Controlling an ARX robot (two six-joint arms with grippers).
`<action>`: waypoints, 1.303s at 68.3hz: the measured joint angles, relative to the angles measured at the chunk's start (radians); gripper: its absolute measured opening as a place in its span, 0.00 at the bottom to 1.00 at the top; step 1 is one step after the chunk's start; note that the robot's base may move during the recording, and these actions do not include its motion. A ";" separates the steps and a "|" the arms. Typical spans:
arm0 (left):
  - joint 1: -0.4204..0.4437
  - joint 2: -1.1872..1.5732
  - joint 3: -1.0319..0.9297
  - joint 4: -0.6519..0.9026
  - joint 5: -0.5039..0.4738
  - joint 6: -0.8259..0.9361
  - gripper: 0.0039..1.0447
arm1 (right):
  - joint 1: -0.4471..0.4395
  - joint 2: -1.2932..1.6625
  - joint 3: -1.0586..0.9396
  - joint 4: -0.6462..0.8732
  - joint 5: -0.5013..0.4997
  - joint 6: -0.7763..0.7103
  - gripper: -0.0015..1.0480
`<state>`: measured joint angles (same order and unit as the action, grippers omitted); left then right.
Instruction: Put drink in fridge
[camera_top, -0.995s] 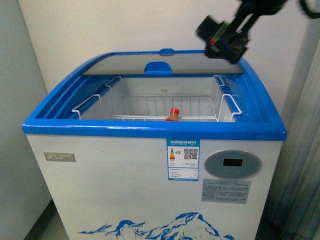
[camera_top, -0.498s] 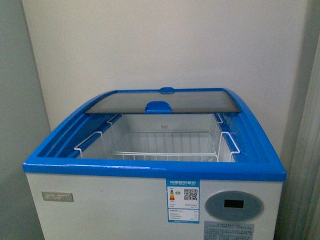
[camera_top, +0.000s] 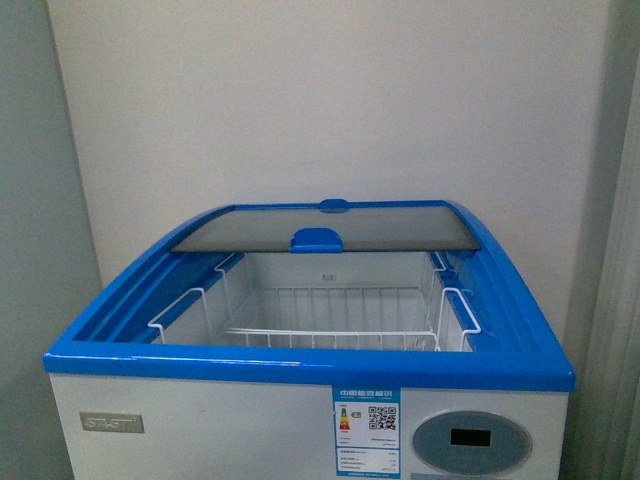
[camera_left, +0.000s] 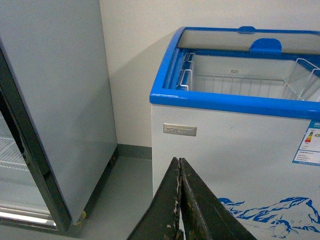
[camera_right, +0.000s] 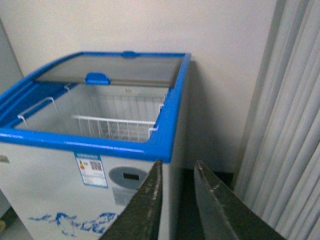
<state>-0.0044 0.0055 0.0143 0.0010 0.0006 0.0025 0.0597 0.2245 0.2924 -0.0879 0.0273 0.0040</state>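
The fridge (camera_top: 300, 365) stands in front of me, white with a blue rim. Its glass sliding top (camera_top: 320, 225) is pushed to the back, so the white wire basket (camera_top: 330, 335) inside is open to view. The drink is hidden in every view. Neither gripper shows in the front view. My left gripper (camera_left: 179, 162) is shut and empty, low in front of the fridge's (camera_left: 225, 102) white front near its left corner. My right gripper (camera_right: 178, 165) is open and empty, off the fridge's (camera_right: 100, 142) front right corner and apart from it.
A tall grey-white cabinet (camera_left: 55, 100) stands to the fridge's left with a strip of floor (camera_left: 125, 190) between them. A pale curtain (camera_right: 285, 125) hangs to the right. A wall is close behind. The oval display (camera_top: 470, 440) is on the front face.
My right arm, above the fridge's back right a second ago, has left the front view. The fridge now sits lower in that view. The red cap in the basket no longer shows.
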 joint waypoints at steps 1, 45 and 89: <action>0.000 0.000 0.000 0.000 0.000 0.000 0.02 | -0.011 -0.005 -0.005 0.002 -0.003 0.001 0.03; 0.000 0.000 0.000 0.000 0.000 0.000 0.02 | -0.057 -0.143 -0.204 0.072 -0.027 0.001 0.03; 0.000 0.000 0.000 0.000 0.000 0.000 0.17 | -0.058 -0.217 -0.276 0.086 -0.028 -0.001 0.27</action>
<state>-0.0044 0.0055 0.0143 0.0010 0.0002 0.0021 0.0017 0.0071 0.0162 -0.0021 -0.0006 0.0029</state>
